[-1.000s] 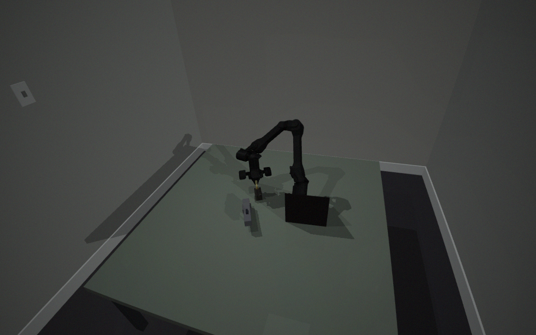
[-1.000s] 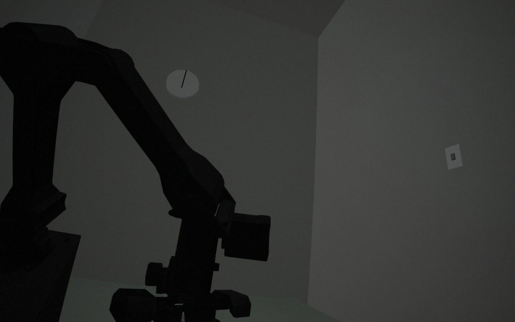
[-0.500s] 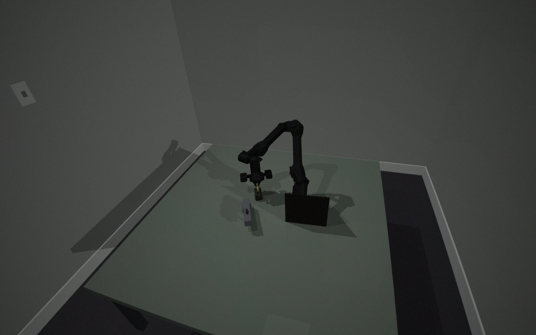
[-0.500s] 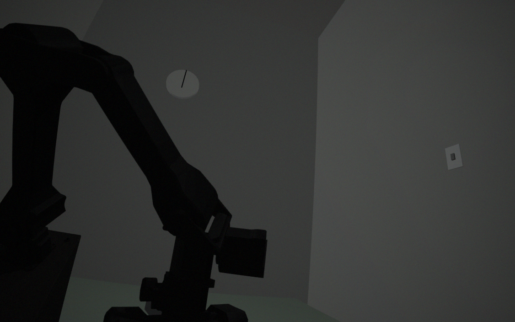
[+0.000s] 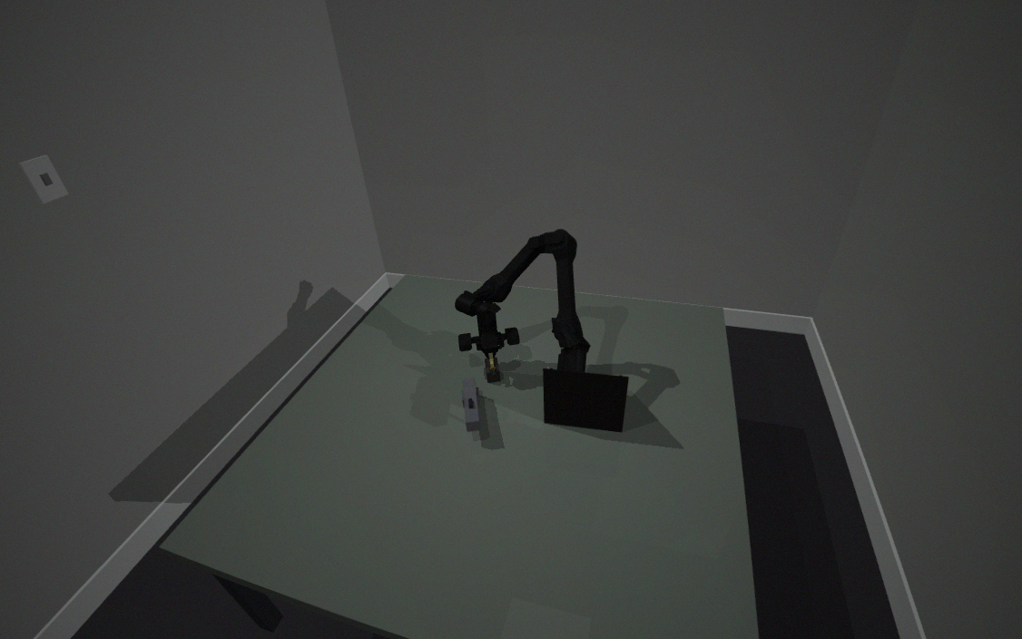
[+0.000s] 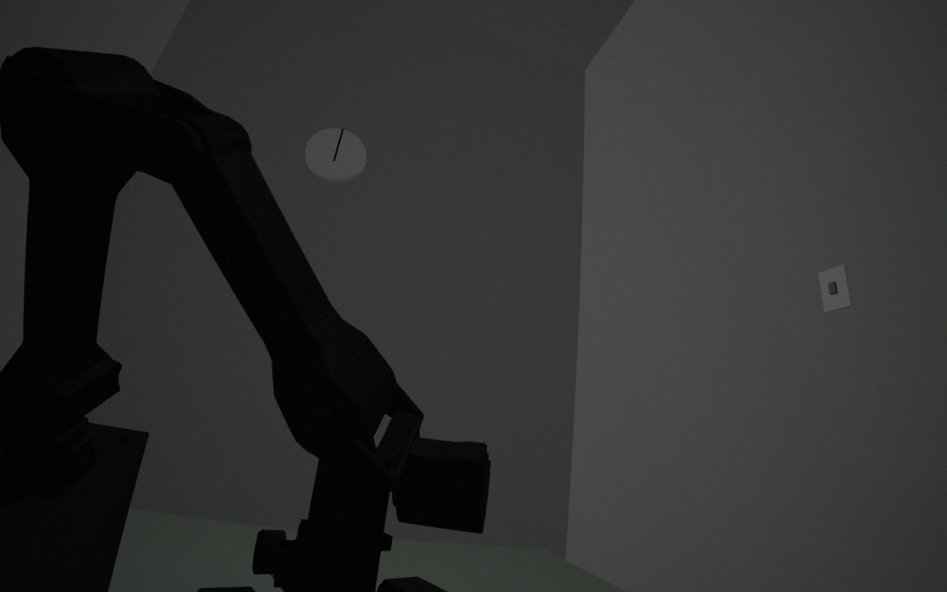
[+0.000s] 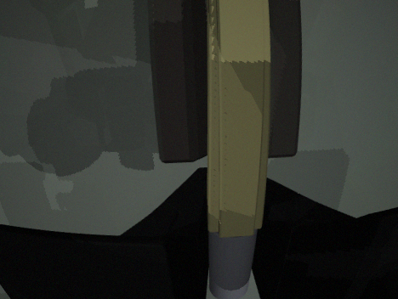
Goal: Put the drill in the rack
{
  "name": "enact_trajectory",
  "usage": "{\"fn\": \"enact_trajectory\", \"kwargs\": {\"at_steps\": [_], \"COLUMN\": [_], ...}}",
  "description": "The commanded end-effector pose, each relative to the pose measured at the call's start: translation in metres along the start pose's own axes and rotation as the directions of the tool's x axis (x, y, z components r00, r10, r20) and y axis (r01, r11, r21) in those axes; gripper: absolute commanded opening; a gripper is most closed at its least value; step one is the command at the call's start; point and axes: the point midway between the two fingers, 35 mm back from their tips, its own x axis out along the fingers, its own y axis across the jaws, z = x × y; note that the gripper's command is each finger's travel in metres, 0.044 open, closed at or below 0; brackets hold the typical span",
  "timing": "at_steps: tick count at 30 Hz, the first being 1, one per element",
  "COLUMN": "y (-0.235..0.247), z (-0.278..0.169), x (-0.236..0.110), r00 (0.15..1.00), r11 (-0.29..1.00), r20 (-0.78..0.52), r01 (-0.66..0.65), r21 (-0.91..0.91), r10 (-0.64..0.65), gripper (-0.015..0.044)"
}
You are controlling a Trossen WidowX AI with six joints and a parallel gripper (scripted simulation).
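My gripper point(image 5: 492, 359) point(image 7: 220, 177) is shut on the yellow drill point(image 5: 493, 368) point(image 7: 237, 92) and points straight down. In the wrist view the drill runs as a long yellow bar between my dark fingers, with a grey round end point(image 7: 229, 273) nearest the camera. Right below it stands the dark rack point(image 7: 175, 75) point(image 5: 494, 376), whose two dark sides show to the left and right of the drill. The pale grey block point(image 5: 472, 418) with a dark key point(image 5: 470, 403) in its top lies on the table, a little in front and left of the gripper.
The arm's black base box point(image 5: 585, 399) stands to the right of the rack. The walls by the green table point(image 5: 452, 527) have a pale skirting board on the left and at the back. In the exterior view the dark arm point(image 6: 279, 279) shows against the walls, with a round white clock and a light switch on them.
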Motion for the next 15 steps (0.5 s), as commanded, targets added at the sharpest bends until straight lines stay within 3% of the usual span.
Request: {"fn": "enact_trajectory", "kwargs": {"at_steps": [1,11,15], "y": [0.0,-0.001,-0.001], "z": [0.001,0.002,0.001], "x": [0.005,0.016,0.012], "r00": [1.0,1.0,1.0], "r11": [1.0,1.0,1.0], "r20": [0.004,0.004,0.0], "r01": [0.001,0.001,0.001], "r21": [-0.005,-0.005,-0.001], "r10": [-0.001,-0.001,-0.001], "gripper": [0.0,0.0,0.0105]}}
